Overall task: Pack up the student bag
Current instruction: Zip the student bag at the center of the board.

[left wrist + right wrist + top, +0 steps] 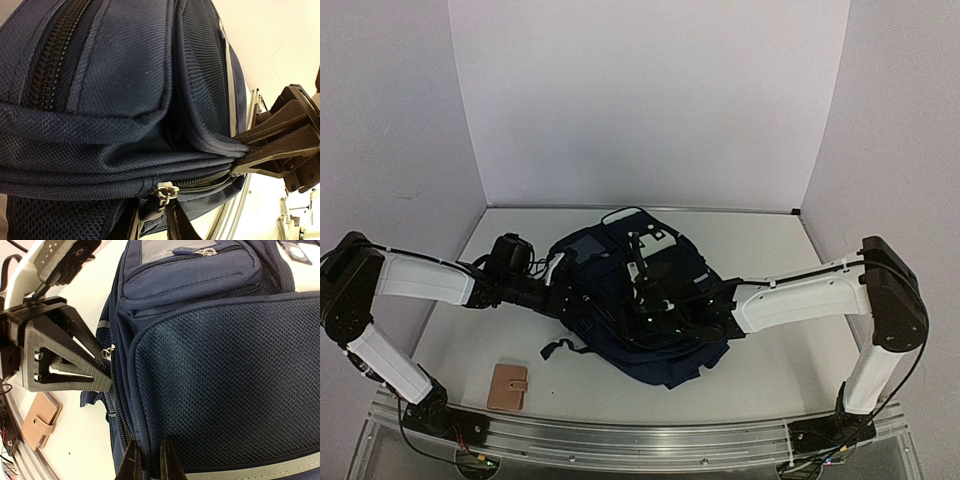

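We see the student bag point(670, 360) lying crumpled at the centre of the overhead frame, in the middle of the white table point(770, 375). It is navy, with a mesh panel point(225, 380) and a thin grey stripe point(230, 75).

The right gripper point(149, 465) comes in from the right of the overhead frame and is clamped on the bag. In its own wrist view a fold of the bag's edge sits between the two fingers at the bottom of the frame. In the left wrist view, at right centre, its tips pinch the bag's seam together.

The left gripper point(155, 227) reaches in from the left of the overhead frame to the bag's left side. Its fingers stand at the bottom of its own view, just under a silver zipper pull point(165, 192), with a bit of navy fabric between them. We cannot tell whether they grip that fabric or stand loose around it.

A tan wallet point(508, 387) lies flat on the table at the lower left of the overhead frame, apart from the bag and near the metal rail point(640, 440).
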`<state>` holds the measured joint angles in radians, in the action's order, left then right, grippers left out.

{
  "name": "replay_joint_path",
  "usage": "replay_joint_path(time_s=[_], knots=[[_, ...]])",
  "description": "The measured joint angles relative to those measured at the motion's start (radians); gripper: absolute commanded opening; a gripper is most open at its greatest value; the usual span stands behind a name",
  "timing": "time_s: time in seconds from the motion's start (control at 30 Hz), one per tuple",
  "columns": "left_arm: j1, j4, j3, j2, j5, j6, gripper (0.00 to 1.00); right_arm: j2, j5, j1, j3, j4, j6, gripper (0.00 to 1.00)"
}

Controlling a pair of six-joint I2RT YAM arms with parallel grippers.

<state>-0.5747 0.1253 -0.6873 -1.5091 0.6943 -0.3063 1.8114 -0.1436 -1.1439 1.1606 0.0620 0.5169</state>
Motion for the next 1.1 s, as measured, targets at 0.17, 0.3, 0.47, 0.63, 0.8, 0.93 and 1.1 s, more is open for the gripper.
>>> replay_joint_path(time_s=[0.17,0.3,0.47,0.63,0.8,0.93,1.1], knots=[[0.0,0.0,-0.001,-0.017,-0.001,0.001,0.11,0.0,0.0,0.0,-0.001,0.001,0.0,0.0],[0.0,0.006,-0.001,-0.018,0.0,-0.002,0.02,0.0,-0.001,0.0,-0.001,0.002,0.001,0.0],[-0.005,0.006,-0.001,-0.013,0.004,-0.008,0.0,0.0,-0.006,0.0,-0.001,0.003,0.008,0.0],[-0.033,-0.049,0.0,0.031,-0.047,-0.007,0.0,0.0,-0.02,-0.003,-0.001,0.0,0.021,0.0],[-0.118,-0.141,-0.018,0.075,-0.171,-0.005,0.0,0.0,-0.033,-0.009,0.009,-0.027,0.035,0.0],[-0.171,-0.184,-0.027,0.081,-0.234,-0.018,0.0,0.006,-0.038,-0.011,0.022,-0.043,0.044,0.0],[-0.223,-0.265,-0.06,0.081,-0.29,-0.035,0.0,0.037,-0.044,-0.019,0.055,-0.065,0.055,0.0]])
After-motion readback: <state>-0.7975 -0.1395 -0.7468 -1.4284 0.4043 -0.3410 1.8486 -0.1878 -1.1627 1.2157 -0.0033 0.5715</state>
